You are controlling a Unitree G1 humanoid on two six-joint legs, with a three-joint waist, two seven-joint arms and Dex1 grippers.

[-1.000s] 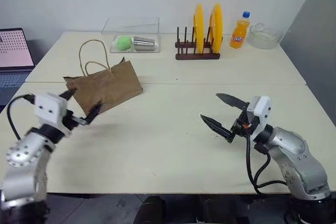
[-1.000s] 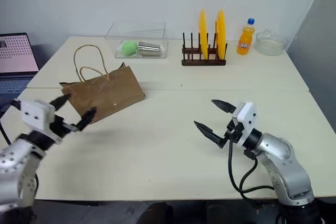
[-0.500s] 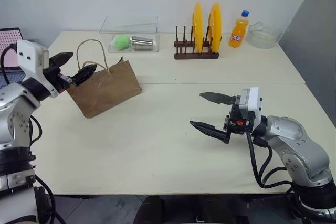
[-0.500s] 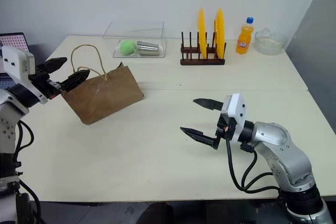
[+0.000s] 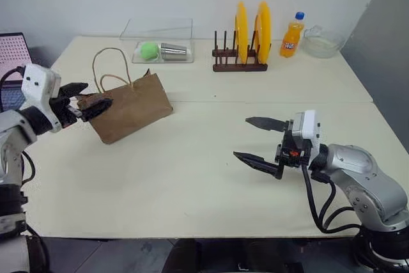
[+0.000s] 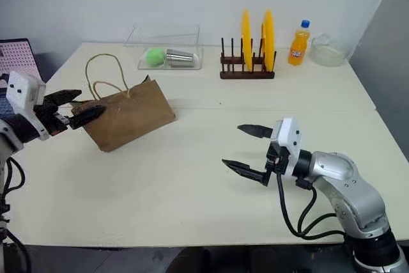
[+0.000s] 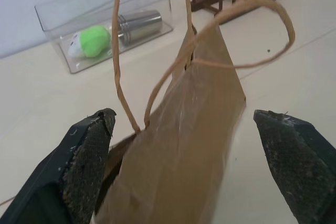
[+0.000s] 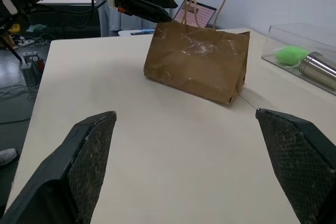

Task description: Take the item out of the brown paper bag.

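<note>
Standing: the bag (image 5: 131, 108) sits upright on the left part of the table (image 5: 192, 177), its mouth upward and its two cord handles (image 5: 105, 68) rising in loops above it.
Bag surface: creased brown paper with pale scuffs on the side seen from the right wrist view.
Item: not seen; the bag's inside is dark in the left wrist view, so I cannot tell what lies in it.
Left gripper (image 5: 86, 101): spread wide, holding nothing, level at the bag's upper left edge; one finger (image 7: 86, 153) is beside the mouth at the base of a handle, the other well out past the bag's near side. Whether a finger touches the paper I cannot tell.
Right gripper (image 5: 259, 140): spread wide and empty, above bare table on the right, pointing left toward the bag and well apart from it.
Rack (image 5: 239, 62): dark wood, at the back of the table, with two yellow plates (image 5: 241, 30) on edge.
Bottle (image 5: 292, 36): orange soda, just right of the rack.
Bowl (image 5: 323, 43): clear glass, right of the bottle.
Box (image 5: 160, 46): clear plastic, behind the bag, holding a green ball (image 5: 149, 50) and a steel cup (image 5: 174, 52) on its side.
Laptop (image 5: 11, 68): open, at the far left edge.
</note>
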